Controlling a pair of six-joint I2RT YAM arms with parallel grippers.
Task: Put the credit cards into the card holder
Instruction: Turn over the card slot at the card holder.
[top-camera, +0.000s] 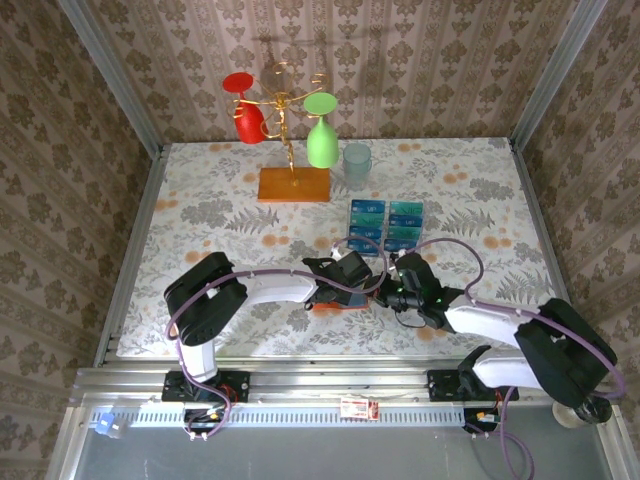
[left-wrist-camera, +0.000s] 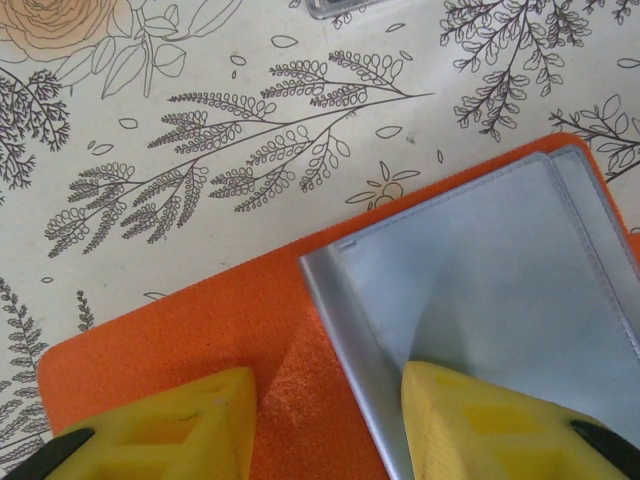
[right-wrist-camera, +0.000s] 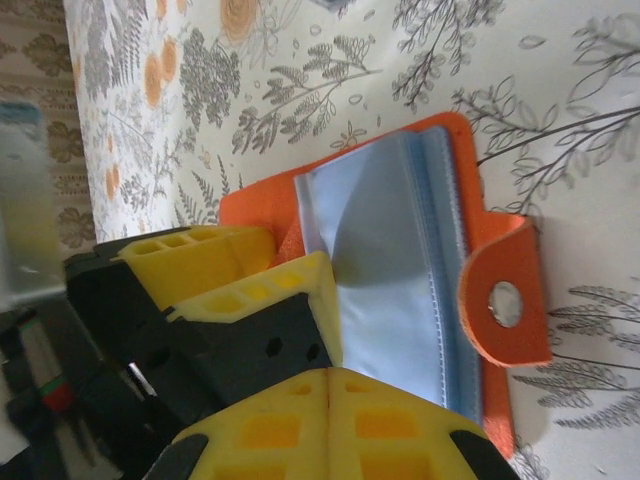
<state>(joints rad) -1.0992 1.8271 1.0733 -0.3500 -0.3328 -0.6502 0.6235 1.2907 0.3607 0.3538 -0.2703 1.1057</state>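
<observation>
While my two arms meet over the middle of the tabletop (top-camera: 200, 230), the card holder (top-camera: 335, 304) lies opened flat beneath them, its orange edge peeking out below my left wrist in the overhead view. My left jaws stand parted above it. Through the left wrist camera, one yellow finger (left-wrist-camera: 170, 425) sits over the orange felt cover and the other over the grey pocket (left-wrist-camera: 500, 260), with the pocket's near edge running between them. I cannot tell whether the tips press down or only hover.

My right jaws are closed on themselves, finger against finger, and the right wrist camera shows the seam between the two yellow pads (right-wrist-camera: 270, 430) at the bottom of its view. Just beyond them the holder shows its pale blue clear sleeves stacked over the orange cover, and a rounded orange tab (right-wrist-camera: 510, 300) with a metal ring folds over the far side. My left arm's fingers show in that same view, at the holder's left edge.

The credit cards (top-camera: 387, 224) lie on the tabletop in two columns of blue and teal, farther from my bases than the holder and apart from it. Beyond them stand a pale cup (top-camera: 357, 165) and the wooden base (top-camera: 293, 184) of a gold wire stand (top-camera: 288, 120), which carries a red glass (top-camera: 243, 105) and a green glass (top-camera: 320, 135)
</observation>
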